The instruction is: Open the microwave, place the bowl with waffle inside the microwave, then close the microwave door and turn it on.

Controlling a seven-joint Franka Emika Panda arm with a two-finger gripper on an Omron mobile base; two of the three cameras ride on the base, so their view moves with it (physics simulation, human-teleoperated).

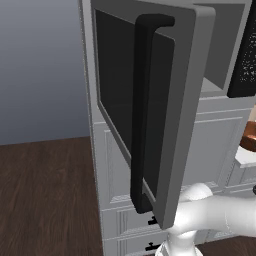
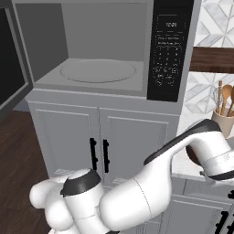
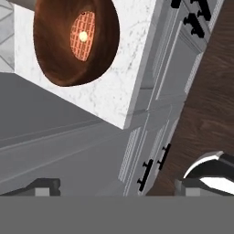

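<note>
Jaws wide apart; brown bowl [image 3: 75, 43] holds waffle [image 3: 82, 36].

Microwave [image 2: 105, 50]: sitting at the top of the right base view, above cupboards [image 2: 100, 146]; cavity standing open with a turntable [image 2: 98, 71] lying on its floor; control strip [image 2: 168, 50] standing right of the cavity. Door [image 1: 150, 100]: swinging out across the centre of the left base view, handle [image 1: 142, 110] running down its front. Bowl [image 3: 75, 41]: resting on a counter [image 3: 114, 91] at the upper left of the hand view, waffle [image 3: 83, 36] lying inside. Utensil pot [image 2: 223, 119]: standing at the right edge of the right base view.
</note>
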